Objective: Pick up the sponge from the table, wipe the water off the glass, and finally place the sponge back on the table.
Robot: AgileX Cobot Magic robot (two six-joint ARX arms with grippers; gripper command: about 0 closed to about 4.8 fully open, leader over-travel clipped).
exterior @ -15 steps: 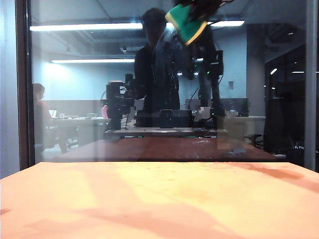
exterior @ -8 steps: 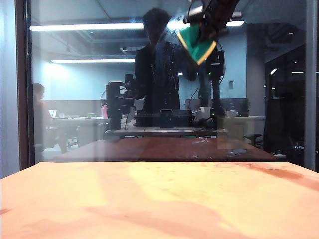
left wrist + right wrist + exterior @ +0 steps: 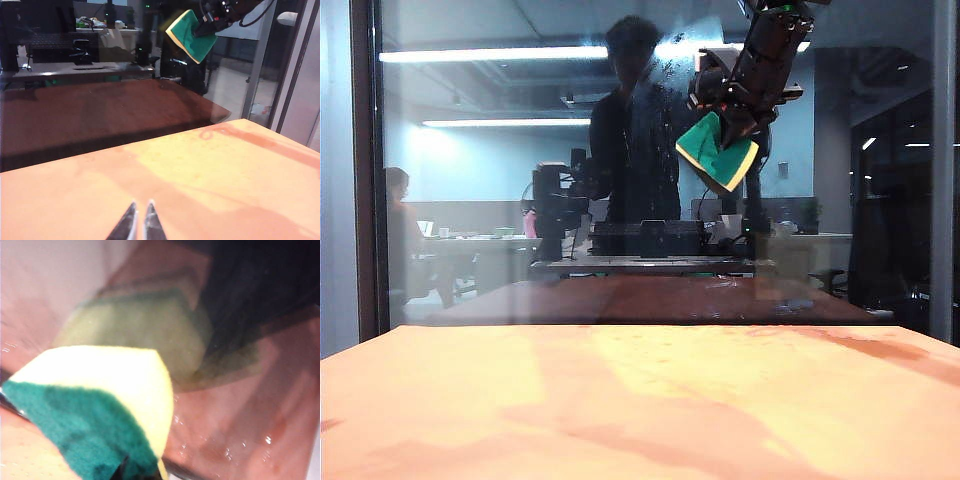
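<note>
- Green and yellow sponge (image 3: 717,152) up high, pressed against the glass (image 3: 500,180), well above the table (image 3: 640,410).
- Pinched tight in the right gripper (image 3: 732,118), near the top right part of the pane.
- Left gripper (image 3: 139,223) low over the table's near edge, fingers almost together, holding nothing.

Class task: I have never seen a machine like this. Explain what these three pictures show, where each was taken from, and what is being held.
It is a robot with two arms, each ending in a two-finger hand. One camera watches the smooth orange-tan table and the upright clear glass pane. High against the glass, the right hand is shut on a green-and-cream rectangular sponge. The other two cameras sit on the wrists: the left hand hangs shut and empty above the table; the right wrist view shows the sponge close up.
</note>
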